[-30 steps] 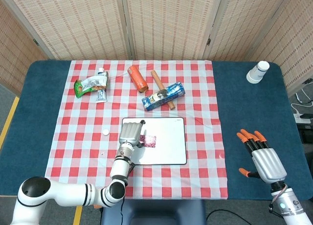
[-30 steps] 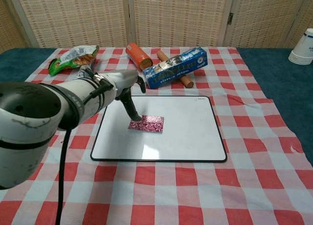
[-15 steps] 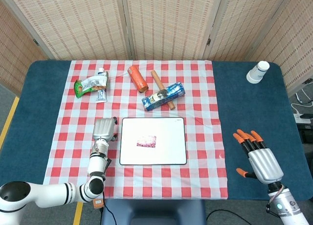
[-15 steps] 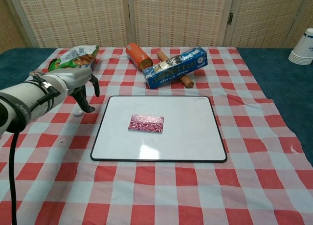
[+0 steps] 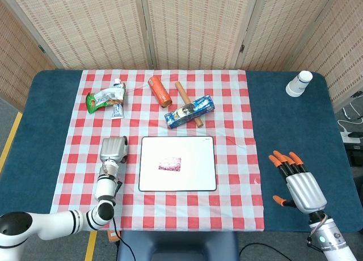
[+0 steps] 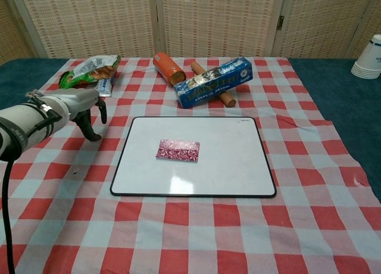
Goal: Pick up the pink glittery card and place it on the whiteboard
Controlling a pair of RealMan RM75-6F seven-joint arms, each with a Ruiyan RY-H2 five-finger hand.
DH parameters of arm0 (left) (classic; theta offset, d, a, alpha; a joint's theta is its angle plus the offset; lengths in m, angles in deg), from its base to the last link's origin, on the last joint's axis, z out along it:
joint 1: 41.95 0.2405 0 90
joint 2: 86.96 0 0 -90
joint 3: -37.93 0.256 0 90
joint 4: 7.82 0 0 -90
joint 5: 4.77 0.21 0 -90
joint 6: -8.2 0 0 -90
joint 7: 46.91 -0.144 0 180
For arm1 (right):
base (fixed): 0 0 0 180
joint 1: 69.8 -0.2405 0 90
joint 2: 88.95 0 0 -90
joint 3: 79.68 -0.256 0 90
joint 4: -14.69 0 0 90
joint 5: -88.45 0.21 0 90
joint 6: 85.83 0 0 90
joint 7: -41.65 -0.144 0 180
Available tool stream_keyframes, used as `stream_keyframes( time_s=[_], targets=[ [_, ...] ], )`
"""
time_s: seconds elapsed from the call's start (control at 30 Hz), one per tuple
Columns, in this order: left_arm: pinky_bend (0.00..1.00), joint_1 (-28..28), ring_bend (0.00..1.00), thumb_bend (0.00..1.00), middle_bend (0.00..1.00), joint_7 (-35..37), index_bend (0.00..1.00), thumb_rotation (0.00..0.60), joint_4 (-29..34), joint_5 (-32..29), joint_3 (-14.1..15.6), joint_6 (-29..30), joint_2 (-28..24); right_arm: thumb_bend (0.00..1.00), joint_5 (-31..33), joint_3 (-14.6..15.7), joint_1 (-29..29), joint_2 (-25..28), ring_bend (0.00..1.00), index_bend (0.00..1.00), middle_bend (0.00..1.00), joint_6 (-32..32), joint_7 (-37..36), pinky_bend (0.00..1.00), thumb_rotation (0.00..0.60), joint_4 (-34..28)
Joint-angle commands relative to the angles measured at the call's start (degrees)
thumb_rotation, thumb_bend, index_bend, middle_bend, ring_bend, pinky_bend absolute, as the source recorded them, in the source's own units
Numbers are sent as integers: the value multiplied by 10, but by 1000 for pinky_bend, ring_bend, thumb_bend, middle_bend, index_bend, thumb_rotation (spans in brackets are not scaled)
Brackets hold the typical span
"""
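The pink glittery card (image 5: 169, 164) (image 6: 178, 150) lies flat on the whiteboard (image 5: 195, 176) (image 6: 232, 161), left of the board's middle, with nothing touching it. My left hand (image 5: 113, 150) (image 6: 82, 105) hovers over the checked cloth to the left of the board, apart from the card; it holds nothing and its fingers point down. Far to the right, my right hand (image 5: 299, 182) stays over the blue table with fingers spread and empty; only the head view shows it.
Behind the board lie a blue box (image 5: 189, 112), a wooden rolling pin (image 5: 182, 92) and an orange can (image 5: 159, 90). A snack bag (image 5: 104, 99) and a tube are at the back left. White cups (image 5: 298, 83) stand at the back right.
My left hand let go of the card on the whiteboard and drew back to the left, off the board. The right hand barely moved.
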Motion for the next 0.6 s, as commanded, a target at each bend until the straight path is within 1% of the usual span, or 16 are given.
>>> stream_keyframes(
  time_s=[0.03,0.37,0.6],
  targets=[
    [991,3,1000,307,997,3,396,600,-9,-4,1,-8,1,46,1,-1,0,0,0,0,7,1,2,1,600,0],
    [997,5,1000,307,1000,3,413,600,-7,-13,-6,-17,-8,52,2,0,0,-1,0,0,7,0,3,0,600,-1],
    [999,6,1000,306,1000,1,436,600,-7,-20,-5,-21,-8,52,3,-1,0,1,0,0,7,-1,0,0,600,-1]
  ],
)
